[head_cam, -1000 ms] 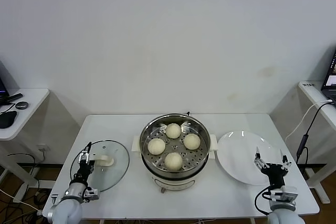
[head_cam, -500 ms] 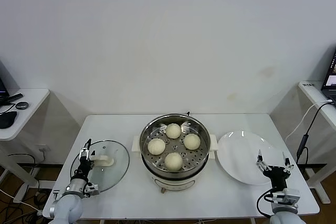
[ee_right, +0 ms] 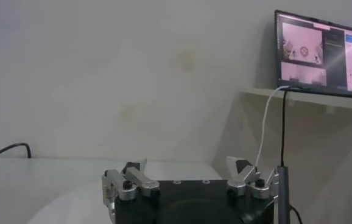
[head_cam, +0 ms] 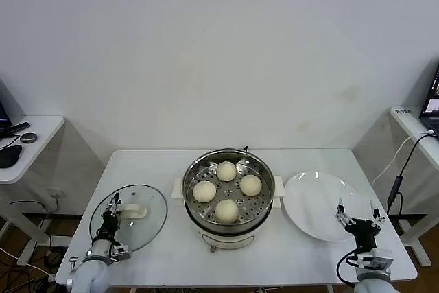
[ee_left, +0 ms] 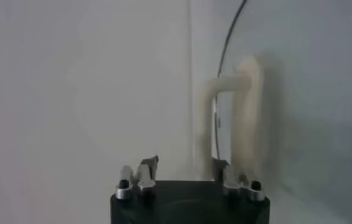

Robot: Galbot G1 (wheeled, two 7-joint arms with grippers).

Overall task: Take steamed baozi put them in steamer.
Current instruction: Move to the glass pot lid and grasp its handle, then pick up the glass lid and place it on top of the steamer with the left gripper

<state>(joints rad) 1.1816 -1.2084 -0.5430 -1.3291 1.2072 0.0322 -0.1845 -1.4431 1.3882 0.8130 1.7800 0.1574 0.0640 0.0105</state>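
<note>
White wall fills the upper half of the head view, and below it a white table (head_cam: 171, 252) spans the lower middle of the frame. At far left, a small side desk (head_cam: 31, 143) carries a few dark items. On the table's lower left lies the round glass lid (head_cam: 128, 215) with its white handle (head_cam: 135, 211). The left gripper (head_cam: 110, 217) sits over the lid's left part; in the left wrist view its fingers (ee_left: 147, 172) are narrowed, with the handle (ee_left: 240, 115) rising close in front of them, but whether they actually pinch the handle cannot be told. At the centre of the frame stands the steamer (head_cam: 228, 192), a shiny steel pot on a white base, and all four steamed baozi (head_cam: 227, 210) rest on its perforated tray, spaced apart in a diamond. Just right of the steamer lies the flat white plate (head_cam: 322, 205). At the lower right, the right gripper (head_cam: 357, 219) hovers by the plate's near right edge with its jaws spread wide and nothing between them. In the right wrist view a lit laptop screen (ee_right: 320, 52) stands on a shelf at upper right, with a white cable (ee_right: 266, 131) hanging from it.
</note>
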